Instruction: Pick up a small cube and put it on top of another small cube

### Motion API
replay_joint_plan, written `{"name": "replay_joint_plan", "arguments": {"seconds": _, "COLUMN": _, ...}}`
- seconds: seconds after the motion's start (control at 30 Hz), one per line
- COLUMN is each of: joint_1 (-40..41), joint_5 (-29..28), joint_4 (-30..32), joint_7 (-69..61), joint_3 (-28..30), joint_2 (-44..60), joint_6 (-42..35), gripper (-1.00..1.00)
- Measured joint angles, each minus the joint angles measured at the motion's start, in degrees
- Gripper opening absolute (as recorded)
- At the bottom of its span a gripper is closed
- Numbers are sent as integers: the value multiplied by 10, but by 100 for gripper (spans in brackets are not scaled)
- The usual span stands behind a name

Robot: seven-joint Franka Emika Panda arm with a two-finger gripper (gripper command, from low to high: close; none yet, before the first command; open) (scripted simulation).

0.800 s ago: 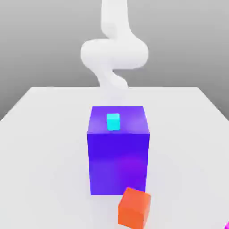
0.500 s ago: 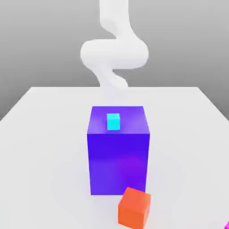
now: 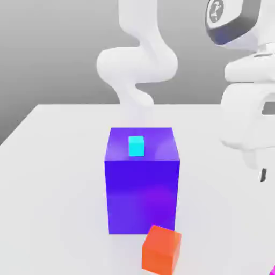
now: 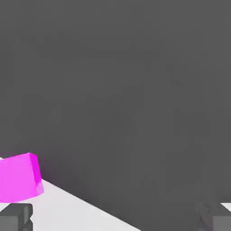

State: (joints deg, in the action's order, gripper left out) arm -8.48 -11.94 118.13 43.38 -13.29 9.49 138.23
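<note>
A large blue-violet block (image 3: 142, 193) is shown standing upright near the middle of a white counter (image 3: 53, 161), with its front face and top face both visible. The counter is seen to narrow toward its far edge, where a plain grey backdrop (image 3: 53, 53) begins. From the hand view, a pale strip of counter (image 4: 67, 212) is shown below the same grey backdrop (image 4: 135, 90).

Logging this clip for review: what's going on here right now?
The white arm hangs over the table at the exterior view's right, holding nothing. The open gripper looks toward a pink cube at the table's edge. A small cyan cube sits on a big purple block, with an orange cube in front. No stacking yet.
</note>
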Motion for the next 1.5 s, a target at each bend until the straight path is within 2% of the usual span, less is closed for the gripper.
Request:
{"name": "replay_joint_plan", "arguments": {"seconds": 0.3, "joint_1": -42, "joint_5": -12, "joint_4": -45, "joint_7": -26, "joint_3": -28, "joint_2": 180, "joint_6": 26, "gripper": 0}}
{"name": "replay_joint_plan", "arguments": {"seconds": 0.43, "joint_1": -60, "joint_5": -35, "joint_4": -63, "joint_7": -16, "joint_3": -15, "joint_2": 263, "joint_6": 77, "gripper": 0}}
{"name": "replay_joint_plan", "arguments": {"seconds": 0.47, "joint_1": -63, "joint_5": -40, "joint_4": -65, "joint_7": -13, "joint_3": -11, "joint_2": 276, "joint_6": 86, "gripper": -100}}
{"name": "replay_joint_plan", "arguments": {"seconds": 0.67, "joint_1": -65, "joint_5": -39, "joint_4": -66, "joint_7": -13, "joint_3": -9, "joint_2": 282, "joint_6": 91, "gripper": -100}}
{"name": "replay_joint_plan", "arguments": {"seconds": 0.83, "joint_1": -46, "joint_5": -6, "joint_4": -51, "joint_7": -24, "joint_3": -22, "joint_2": 210, "joint_6": 36, "gripper": -100}}
{"name": "replay_joint_plan", "arguments": {"seconds": 1.5, "joint_1": 181, "joint_5": 188, "joint_4": 18, "joint_7": 313, "joint_3": 246, "joint_2": 130, "joint_6": 33, "gripper": -100}}
